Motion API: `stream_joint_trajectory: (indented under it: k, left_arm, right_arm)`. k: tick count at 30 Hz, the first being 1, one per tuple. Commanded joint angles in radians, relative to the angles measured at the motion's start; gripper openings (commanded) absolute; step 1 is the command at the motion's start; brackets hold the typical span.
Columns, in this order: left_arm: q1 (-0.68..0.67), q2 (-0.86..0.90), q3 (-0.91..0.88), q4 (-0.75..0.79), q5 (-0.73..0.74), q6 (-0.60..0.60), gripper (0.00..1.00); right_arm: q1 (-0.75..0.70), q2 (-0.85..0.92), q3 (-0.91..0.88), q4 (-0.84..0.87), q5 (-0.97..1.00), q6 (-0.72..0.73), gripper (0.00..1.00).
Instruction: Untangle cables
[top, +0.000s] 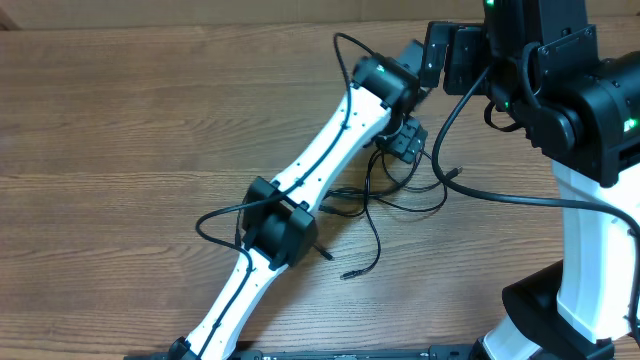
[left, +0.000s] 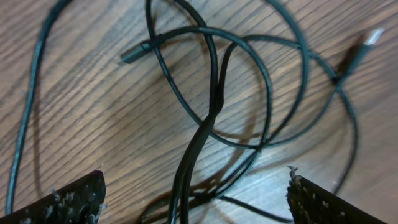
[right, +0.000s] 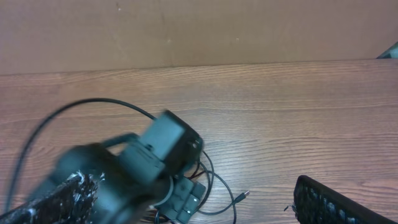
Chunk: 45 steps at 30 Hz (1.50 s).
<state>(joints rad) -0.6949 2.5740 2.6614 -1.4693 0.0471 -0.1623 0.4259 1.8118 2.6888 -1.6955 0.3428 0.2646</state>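
Left gripper (left: 193, 180) hangs with its fingers (left: 68, 199) spread wide, gripping nothing. The cables (left: 214, 93) lie looped between and ahead of them on the wood-grain table (left: 93, 106). Right gripper (right: 199, 199), equally wide and empty, faces the wooden table and the left gripper beyond its fingertips.

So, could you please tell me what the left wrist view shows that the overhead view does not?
Only the left wrist view: close up, how the cables cross and overlap below the open left gripper. Only the overhead: the left arm, the right arm, and the cables' whole spread. Both: thin black cables lying loose on the wooden table.
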Motion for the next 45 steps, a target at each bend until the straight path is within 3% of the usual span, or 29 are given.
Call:
stream_joint_trajectory:
  k: [1,15,25,45]
  left_arm:
    - [-0.006,0.052,-0.011,0.001,-0.082,-0.026,0.93]
    - [-0.005,0.065,-0.015,0.024,-0.178,-0.056,0.83]
    - [-0.005,0.065,-0.016,0.075,-0.200,-0.055,0.87]
    - [-0.004,0.096,-0.025,0.047,-0.294,-0.055,0.87]
  right_arm:
    - [-0.003,0.004,0.000,0.002,-0.016,-0.004,1.00]
    - [-0.003,0.004,-0.026,0.002,-0.061,-0.004,1.00]
    - [-0.003,0.004,-0.165,0.002,-0.060,-0.002,1.00]
    - [-0.003,-0.008,-0.168,0.002,-0.045,0.018,1.00]
